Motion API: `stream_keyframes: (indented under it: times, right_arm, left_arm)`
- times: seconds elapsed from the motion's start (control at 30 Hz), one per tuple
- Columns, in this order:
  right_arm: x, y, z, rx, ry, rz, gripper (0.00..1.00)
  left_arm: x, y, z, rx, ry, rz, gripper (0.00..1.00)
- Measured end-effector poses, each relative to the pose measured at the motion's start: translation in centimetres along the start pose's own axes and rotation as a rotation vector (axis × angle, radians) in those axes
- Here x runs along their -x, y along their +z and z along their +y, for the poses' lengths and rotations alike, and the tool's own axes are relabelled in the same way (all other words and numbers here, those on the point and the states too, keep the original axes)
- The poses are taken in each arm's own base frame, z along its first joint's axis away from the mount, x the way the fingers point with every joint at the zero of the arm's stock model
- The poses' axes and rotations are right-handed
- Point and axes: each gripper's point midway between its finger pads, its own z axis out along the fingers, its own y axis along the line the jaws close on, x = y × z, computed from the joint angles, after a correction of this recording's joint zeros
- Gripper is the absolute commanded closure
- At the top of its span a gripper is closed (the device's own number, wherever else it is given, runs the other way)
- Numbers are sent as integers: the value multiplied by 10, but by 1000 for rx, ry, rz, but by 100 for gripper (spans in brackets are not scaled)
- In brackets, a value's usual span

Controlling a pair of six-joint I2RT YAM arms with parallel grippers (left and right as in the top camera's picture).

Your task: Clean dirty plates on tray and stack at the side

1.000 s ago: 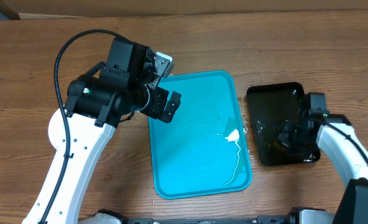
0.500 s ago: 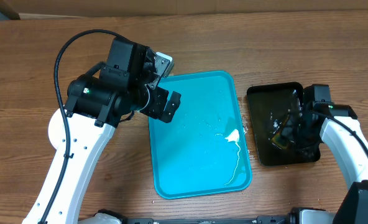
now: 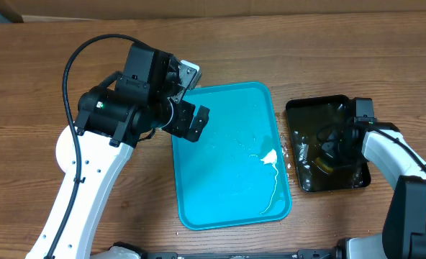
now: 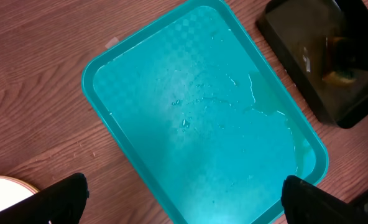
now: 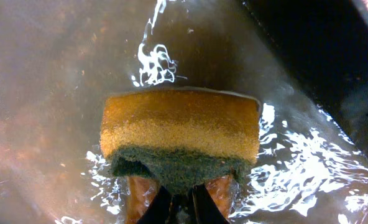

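Note:
The cyan-blue tray lies at the table's middle, wet, with no plate on it; it fills the left wrist view. My left gripper hovers open and empty over the tray's left rim. A white plate's edge shows at the bottom left of the left wrist view; in the overhead view the plates are hidden. My right gripper is shut on a yellow-and-green sponge and holds it in the water of the black tray.
The black tray lies just right of the blue tray and holds shallow water. A pale wet streak runs along the blue tray's right side. Bare wooden table surrounds both trays.
My right gripper has shifted a little inside the black tray with the sponge in it. The left arm and the blue tray have not moved.

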Motion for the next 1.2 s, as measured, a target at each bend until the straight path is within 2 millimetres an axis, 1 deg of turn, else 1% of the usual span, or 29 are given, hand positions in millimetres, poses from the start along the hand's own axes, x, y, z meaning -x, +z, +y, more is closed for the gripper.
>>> stream_keyframes:
  times: [0.1, 0.13, 0.23, 0.3, 0.33, 0.4, 0.5, 0.57, 0.67, 0.7, 0.73, 0.8, 0.87, 0.9, 0.97, 1.0, 1.03, 1.1, 1.13, 1.17, 1.2]
  right_arm:
    - [0, 0, 2, 11, -9, 7, 96]
    - [-1, -1, 4, 26, -25, 17, 95]
    - [-6, -6, 13, 74, -71, 56, 77]
    - [-7, -15, 19, 99, -97, 73, 66]
    - [-7, -21, 21, 108, -104, 78, 64]
    - [-5, -35, 24, 121, -114, 65, 60]
    - [-3, -53, 23, 120, -114, 41, 59]
    - [-5, -55, 20, 110, -111, 46, 59]
    - [-6, -46, 17, 102, -98, 40, 68]
    - [-7, -41, 17, 104, -94, 35, 73]
    - [-9, -34, 15, 102, -89, 35, 81]
    - [-13, -21, 12, 102, -84, 35, 90]
    - [-17, -11, 9, 98, -78, 42, 91]
    - [-18, -9, 9, 98, -76, 46, 90]
    - [-19, -11, 9, 95, -75, 52, 84]
    - [-20, -15, 9, 90, -80, 61, 82]
    - [-20, -17, 8, 89, -84, 63, 78]
    - [-19, -32, 11, 99, -108, 60, 67]
    - [-17, -44, 15, 121, -127, 46, 60]
    - [-12, -63, 22, 158, -150, 11, 56]
    - [-6, -88, 32, 215, -188, -37, 52]
  left_arm:
    - [0, 0, 0, 0, 0, 0, 0]
    - [0, 0, 0, 0, 0, 0, 0]
    - [0, 0, 0, 0, 0, 0, 0]
    - [0, 0, 0, 0, 0, 0, 0]
    - [0, 0, 0, 0, 0, 0, 0]
    - [0, 0, 0, 0, 0, 0, 0]
    - [0, 0, 0, 0, 0, 0, 0]
    - [0, 0, 0, 0, 0, 0, 0]
    - [0, 0, 0, 0, 0, 0, 0]
    - [0, 0, 0, 0, 0, 0, 0]
    - [0, 0, 0, 0, 0, 0, 0]
    - [0, 0, 0, 0, 0, 0, 0]
    - [0, 0, 0, 0, 0, 0, 0]
    - [0, 0, 0, 0, 0, 0, 0]
    - [0, 0, 0, 0, 0, 2, 0]
    - [-3, 0, 0, -1, -2, 12, 0]
    - [-8, 0, -1, -2, -6, 31, 0]
    - [-17, -1, -1, -2, -12, 68, 0]
    - [-20, -1, -1, -1, -15, 82, 0]
    - [-25, -1, 0, 2, -20, 101, 0]
    - [-28, -2, 0, 5, -25, 112, 0]
